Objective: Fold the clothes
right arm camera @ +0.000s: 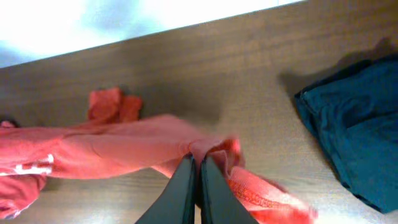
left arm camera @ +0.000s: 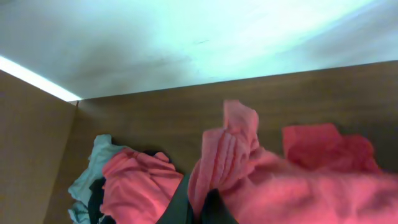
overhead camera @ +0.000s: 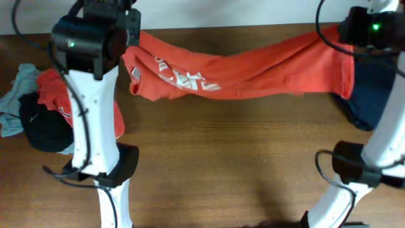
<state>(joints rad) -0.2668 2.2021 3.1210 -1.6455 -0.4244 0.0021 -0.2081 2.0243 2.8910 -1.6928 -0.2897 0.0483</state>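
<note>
The worktop (overhead camera: 240, 158) is a broad slab of brown wood grain with a dull sheen, running back to a pale wall.

Across its far half the T-shirt (overhead camera: 253, 69) hangs stretched between the two arms. It is soft orange-red knit, pulled into a long sagging band with lengthwise creases. A stitched hem shows at its right end and a bunched, rounded lobe at its left. It sits toward the back of the worktop, lifted at both ends. Its middle dips low, and I cannot tell whether that part touches the wood. White lettering (overhead camera: 183, 79) runs along the crumpled left part, too folded to read.

The navy garment (overhead camera: 367, 104) lies in a dark, loosely folded heap at the right edge, just beside the shirt's right end.

At the left edge sits a small pile. A rumpled red garment (overhead camera: 54, 88) is on top. A black garment (overhead camera: 41, 130) is balled up at the near side, and a thin grey-green garment (overhead camera: 16, 95) pokes out on the outer side.

The left tool (left arm camera: 198, 208) has its dark fingers pinched on a gathered ridge of the T-shirt, cloth puffing up above them. The right tool (right arm camera: 198, 167) has its slim black fingers pressed together with only a hairline slit, gripping a fold of the same shirt at the tips.
</note>
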